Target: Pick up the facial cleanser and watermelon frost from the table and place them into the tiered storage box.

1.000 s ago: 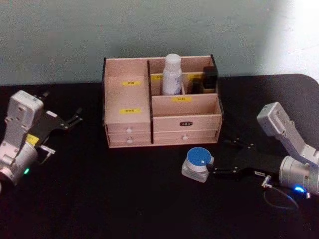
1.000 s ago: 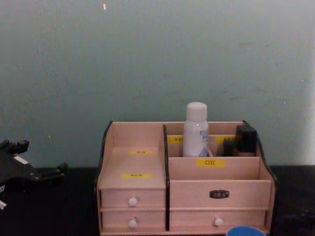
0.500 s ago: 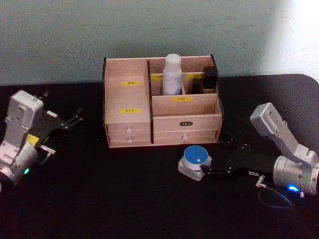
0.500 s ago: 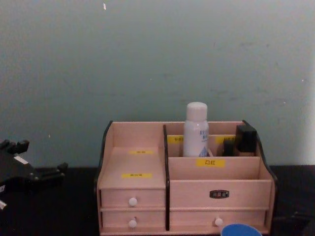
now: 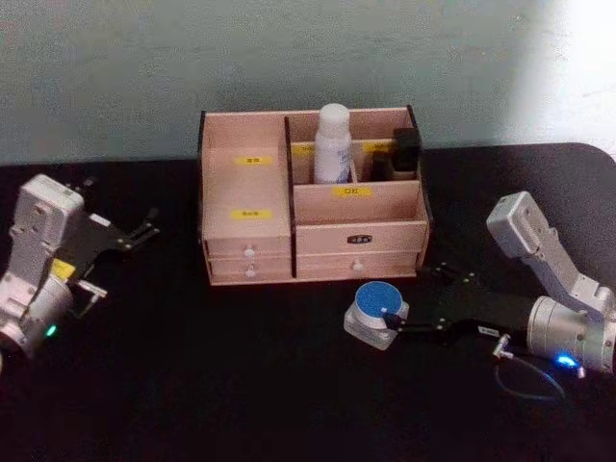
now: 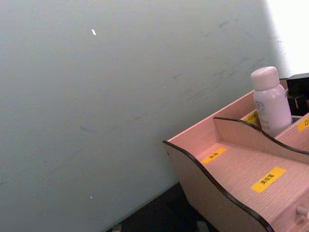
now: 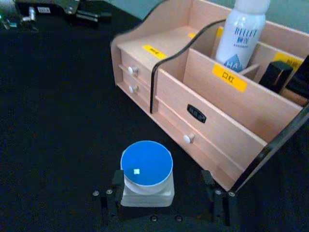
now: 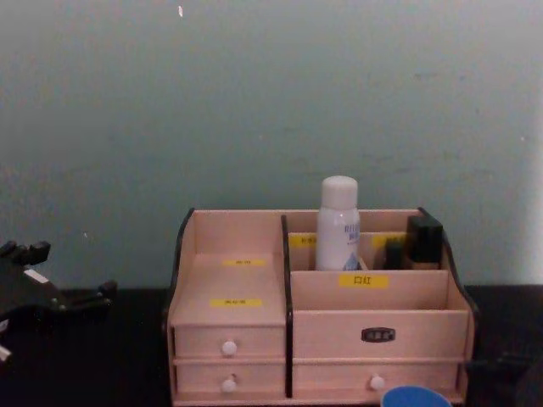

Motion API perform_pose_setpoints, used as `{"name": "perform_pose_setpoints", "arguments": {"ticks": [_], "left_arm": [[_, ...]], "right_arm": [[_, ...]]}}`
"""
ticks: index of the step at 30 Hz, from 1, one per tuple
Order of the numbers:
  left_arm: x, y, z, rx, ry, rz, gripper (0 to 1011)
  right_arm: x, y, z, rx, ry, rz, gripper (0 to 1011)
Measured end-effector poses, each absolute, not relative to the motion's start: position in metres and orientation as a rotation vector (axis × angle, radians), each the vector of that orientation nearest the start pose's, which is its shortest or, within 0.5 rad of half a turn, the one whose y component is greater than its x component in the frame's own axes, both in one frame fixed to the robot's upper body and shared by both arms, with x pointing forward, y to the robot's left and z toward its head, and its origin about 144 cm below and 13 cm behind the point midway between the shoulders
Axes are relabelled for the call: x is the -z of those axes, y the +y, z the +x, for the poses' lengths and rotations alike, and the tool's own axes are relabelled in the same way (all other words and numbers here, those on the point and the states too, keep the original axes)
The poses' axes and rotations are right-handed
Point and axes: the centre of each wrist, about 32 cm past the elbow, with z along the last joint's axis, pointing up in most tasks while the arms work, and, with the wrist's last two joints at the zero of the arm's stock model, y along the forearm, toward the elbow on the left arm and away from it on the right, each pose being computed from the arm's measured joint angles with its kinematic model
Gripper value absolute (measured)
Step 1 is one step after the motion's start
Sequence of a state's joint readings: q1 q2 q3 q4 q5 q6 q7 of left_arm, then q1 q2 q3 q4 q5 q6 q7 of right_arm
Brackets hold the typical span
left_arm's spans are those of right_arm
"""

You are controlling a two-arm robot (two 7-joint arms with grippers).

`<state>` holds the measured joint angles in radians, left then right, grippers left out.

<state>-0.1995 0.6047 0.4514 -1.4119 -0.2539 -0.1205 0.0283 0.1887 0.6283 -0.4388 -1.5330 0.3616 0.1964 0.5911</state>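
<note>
the blue-lidded jar [image 5: 375, 314] sits slightly further left than a second ago; my right gripper [image 5: 412, 298] has followed, fingers flanking it.

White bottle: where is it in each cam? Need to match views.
Head: white bottle top centre, in the back row of the tiered storage box.
Chest: bottle at centre, rising above the back row.
Left wrist: bottle beyond the box's curved walls.
Right wrist: bottle behind the yellow-labelled partition.
Shared landmark: dark divider beside the bottle.

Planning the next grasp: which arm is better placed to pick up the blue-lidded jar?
Right. The right gripper has its fingers open either side of the blue-lidded jar; the left gripper sits to the left of the storage box.
</note>
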Motion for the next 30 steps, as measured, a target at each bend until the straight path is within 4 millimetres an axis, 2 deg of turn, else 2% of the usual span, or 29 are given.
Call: {"name": "perform_pose_setpoints", "arguments": {"ticks": [7, 30], "left_arm": [[-1.140, 0.310, 0.489, -1.248, -0.285, 0.305, 1001], [-1.140, 0.310, 0.489, -1.248, -0.285, 0.304, 1001]], "right_arm": [[-1.171, -0.298, 0.483, 0.651, 0.056, -0.401, 1000], [-1.164, -0.287, 0.487, 0.634, 0.077, -0.403, 1000]]}}
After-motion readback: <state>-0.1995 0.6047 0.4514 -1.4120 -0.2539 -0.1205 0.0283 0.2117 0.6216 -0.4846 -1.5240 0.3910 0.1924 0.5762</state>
